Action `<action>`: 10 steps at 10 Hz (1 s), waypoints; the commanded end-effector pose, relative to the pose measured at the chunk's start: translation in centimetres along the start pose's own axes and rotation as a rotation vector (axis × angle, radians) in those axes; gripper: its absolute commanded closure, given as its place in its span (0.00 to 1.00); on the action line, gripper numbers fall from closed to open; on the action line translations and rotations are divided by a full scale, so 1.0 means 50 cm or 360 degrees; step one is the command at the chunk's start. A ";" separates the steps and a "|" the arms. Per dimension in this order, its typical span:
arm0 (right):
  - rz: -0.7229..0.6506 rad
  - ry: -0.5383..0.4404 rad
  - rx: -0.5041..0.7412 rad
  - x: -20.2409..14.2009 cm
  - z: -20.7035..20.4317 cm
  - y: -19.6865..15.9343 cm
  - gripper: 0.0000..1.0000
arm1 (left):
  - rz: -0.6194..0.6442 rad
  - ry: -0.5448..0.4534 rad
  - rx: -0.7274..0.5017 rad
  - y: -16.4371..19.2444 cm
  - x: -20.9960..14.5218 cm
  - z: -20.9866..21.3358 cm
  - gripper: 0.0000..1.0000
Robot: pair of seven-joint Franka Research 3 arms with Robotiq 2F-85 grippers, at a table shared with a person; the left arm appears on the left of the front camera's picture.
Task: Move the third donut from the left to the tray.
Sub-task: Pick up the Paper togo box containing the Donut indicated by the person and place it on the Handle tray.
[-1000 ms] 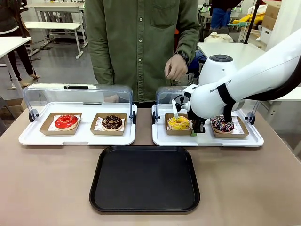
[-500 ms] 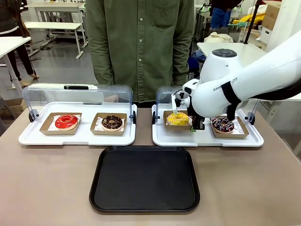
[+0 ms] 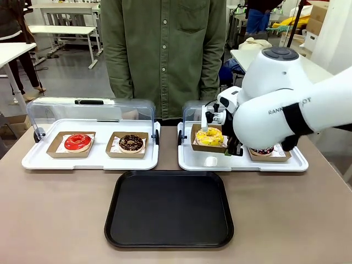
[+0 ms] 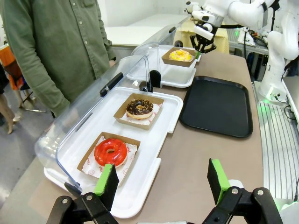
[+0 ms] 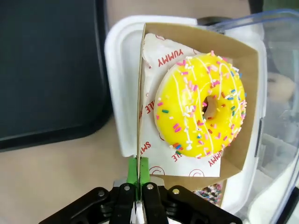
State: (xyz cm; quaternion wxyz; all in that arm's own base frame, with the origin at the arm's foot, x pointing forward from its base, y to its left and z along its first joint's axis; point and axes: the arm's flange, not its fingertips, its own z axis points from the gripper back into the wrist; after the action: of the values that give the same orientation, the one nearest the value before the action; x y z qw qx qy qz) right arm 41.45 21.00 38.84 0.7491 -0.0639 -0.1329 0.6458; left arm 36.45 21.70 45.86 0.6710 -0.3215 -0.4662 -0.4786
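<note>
The yellow-glazed donut (image 3: 209,136) (image 5: 201,103) (image 4: 180,55) rests on its brown cardboard square (image 5: 196,39), which hangs lifted just above the right white tray (image 3: 203,163). My right gripper (image 3: 230,149) (image 5: 138,173) is shut on the near edge of that cardboard. The black tray (image 3: 169,208) (image 4: 217,105) lies bare in front of the white trays, its dark surface (image 5: 46,65) at the left of the right wrist view. My left gripper (image 4: 161,184) hangs open above the table's left end, near the red-glazed donut (image 4: 110,151).
The left white tray (image 3: 91,159) holds the red-glazed donut (image 3: 77,142) and a dark chocolate donut (image 3: 131,142) under an open clear lid (image 3: 91,111). Another dark sprinkled donut (image 3: 264,150) sits behind my right arm. A person in a green shirt (image 3: 165,49) stands at the far side.
My right gripper has lifted the yellow donut on its cardboard off the white tray and raised the arm. The person's hand has drawn back from above the tray.
</note>
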 end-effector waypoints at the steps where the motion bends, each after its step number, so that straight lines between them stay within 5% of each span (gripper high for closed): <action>1: -0.0058 -0.0068 -0.0036 -0.005 0.033 0.092 0.98 | -0.0007 -0.0010 -0.0002 -0.003 0.003 0.001 0.00; 5: -0.0005 -0.0123 -0.0041 0.038 0.045 0.232 0.98 | -0.0007 -0.0010 -0.0002 -0.003 0.003 0.001 0.00; 10: 0.0083 -0.0129 0.0016 0.118 -0.046 0.328 0.98 | -0.0007 -0.0010 -0.0002 -0.003 0.003 0.001 0.00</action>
State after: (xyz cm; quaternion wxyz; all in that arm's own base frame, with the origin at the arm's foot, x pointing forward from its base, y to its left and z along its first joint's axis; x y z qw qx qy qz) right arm 29.36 31.11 35.28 0.7194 -0.0327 -0.1438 0.6787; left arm 36.44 21.70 45.85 0.6710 -0.3215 -0.4662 -0.4785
